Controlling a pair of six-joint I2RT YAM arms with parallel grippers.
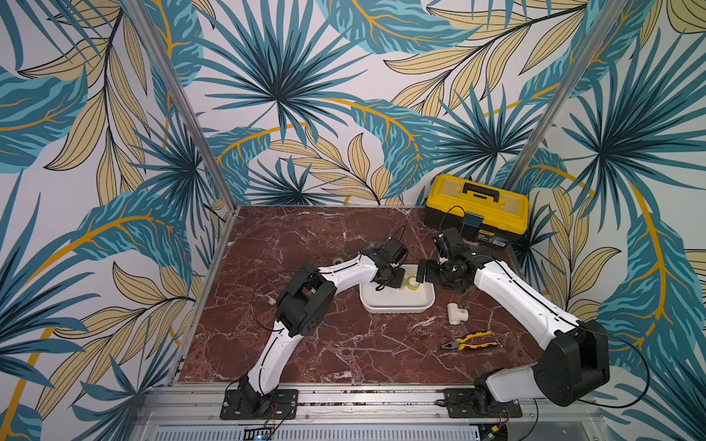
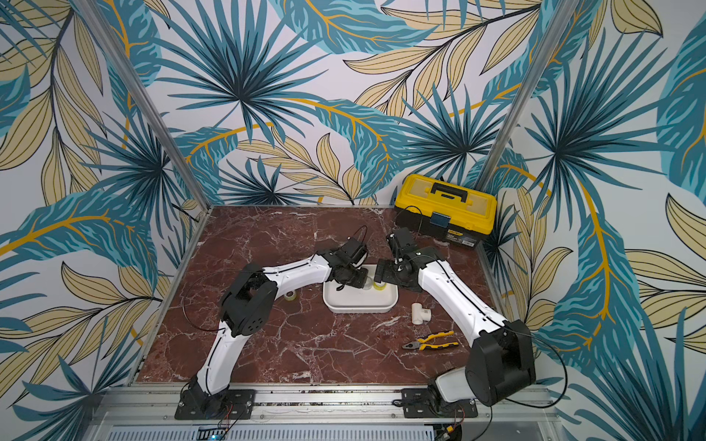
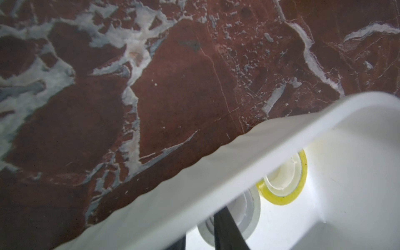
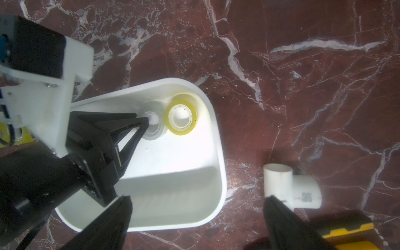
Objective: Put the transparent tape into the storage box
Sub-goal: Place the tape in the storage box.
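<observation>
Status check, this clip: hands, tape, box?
Left hand at whitish roll inside storage box, grip unclear. Right hand open, empty. Yellowish roll boxed. Third roll on table.

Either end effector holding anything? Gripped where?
Right end effector: open, empty. Left end effector: tips at the core rim of the whitish tape roll, inside the storage box; gripped or not, cannot tell.

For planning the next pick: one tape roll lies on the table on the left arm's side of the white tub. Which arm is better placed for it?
Left, probably. The left gripper is in the storage box, nearer that tape roll; the open right gripper would have to cross the box.
</observation>
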